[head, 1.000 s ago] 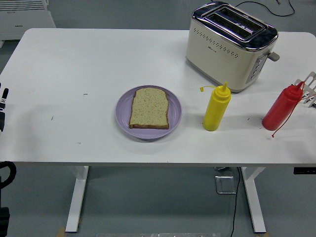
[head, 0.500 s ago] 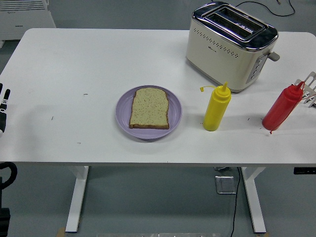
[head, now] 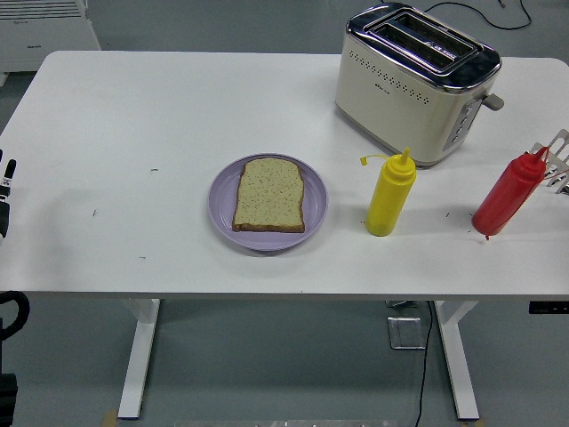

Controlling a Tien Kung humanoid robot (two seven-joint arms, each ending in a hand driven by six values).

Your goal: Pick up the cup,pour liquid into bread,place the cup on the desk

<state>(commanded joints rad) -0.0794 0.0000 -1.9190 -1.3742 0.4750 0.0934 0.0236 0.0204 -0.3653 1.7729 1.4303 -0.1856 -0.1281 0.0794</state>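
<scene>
A slice of bread lies on a purple plate at the table's middle. To its right a yellow squeeze bottle stands upright. No cup is in view. Near the right edge a red squeeze bottle leans to the right with its base on the table. My right hand is out of view, and a pale object shows at the picture's right edge by the bottle's top. My left hand rests at the left edge, fingers straight, holding nothing.
A cream and chrome toaster stands at the back right, behind the bottles. The white table spreads bare to the left of the plate. A cable runs behind the toaster.
The thin red strand that hung beside the red bottle one second ago no longer shows. My left hand has stayed still at the left edge. Plate, bread and yellow bottle have not moved.
</scene>
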